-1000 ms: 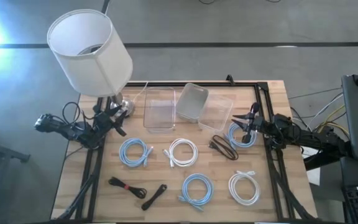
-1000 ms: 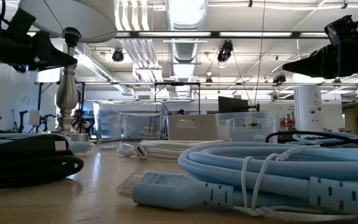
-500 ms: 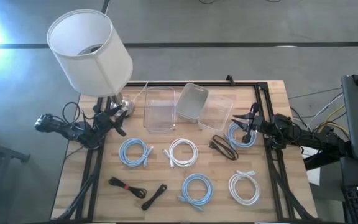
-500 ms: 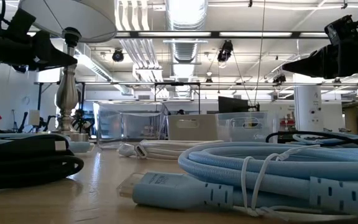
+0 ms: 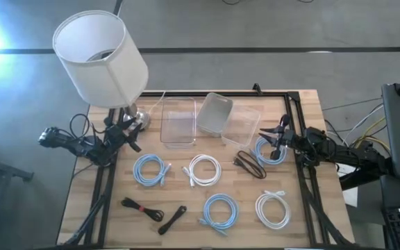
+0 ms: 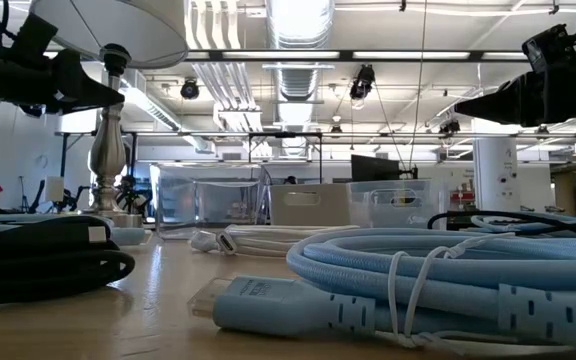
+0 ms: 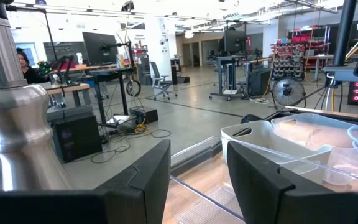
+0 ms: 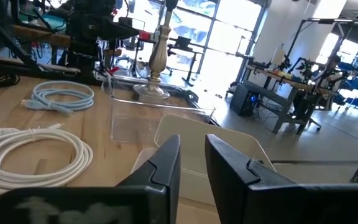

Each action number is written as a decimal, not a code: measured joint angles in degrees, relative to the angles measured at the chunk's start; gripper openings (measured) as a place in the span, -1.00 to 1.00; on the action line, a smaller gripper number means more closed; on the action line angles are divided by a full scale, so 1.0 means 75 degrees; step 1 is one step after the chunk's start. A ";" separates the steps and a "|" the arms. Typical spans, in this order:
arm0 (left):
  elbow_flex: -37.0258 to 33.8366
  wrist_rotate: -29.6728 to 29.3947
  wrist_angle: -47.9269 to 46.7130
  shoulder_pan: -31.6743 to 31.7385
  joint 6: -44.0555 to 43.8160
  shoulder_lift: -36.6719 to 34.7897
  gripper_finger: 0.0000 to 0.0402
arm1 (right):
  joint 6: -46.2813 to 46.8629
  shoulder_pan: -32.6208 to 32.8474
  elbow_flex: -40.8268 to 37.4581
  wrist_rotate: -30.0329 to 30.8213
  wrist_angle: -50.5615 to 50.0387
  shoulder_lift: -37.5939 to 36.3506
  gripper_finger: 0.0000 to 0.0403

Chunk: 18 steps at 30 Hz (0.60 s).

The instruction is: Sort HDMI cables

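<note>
Blue coil (image 5: 269, 151) directly beneath right gripper (image 5: 278, 134), fingers slightly parted, holding nothing, tubs (image 5: 228, 119) just beside it, left gripper (image 5: 126, 132) parted, empty, near lamp base (image 5: 138, 118).

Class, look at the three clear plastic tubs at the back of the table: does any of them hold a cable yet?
Empty. In the high view all three tubs show bare bottoms; every cable coil lies on the table.

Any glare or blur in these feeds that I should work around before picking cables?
High view: a bright flare washes out the top-left corner beside the lamp shade; the table is evenly lit. Low view: the nearest blue cable fills the foreground, ceiling lights are blown out. Right wrist view: windows behind the lamp base are overexposed.
</note>
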 joint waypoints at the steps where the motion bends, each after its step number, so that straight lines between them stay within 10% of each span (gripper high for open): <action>1: 0.0000 0.0000 0.0003 -0.0003 0.0000 0.0000 -0.19 | 0.0020 0.0000 0.0000 0.0000 0.0000 -0.0003 -0.66; 18: -0.0002 0.0000 0.0010 0.0012 0.0003 0.0000 -0.19 | 0.0020 0.0003 0.0000 0.0000 0.0000 -0.0002 -0.60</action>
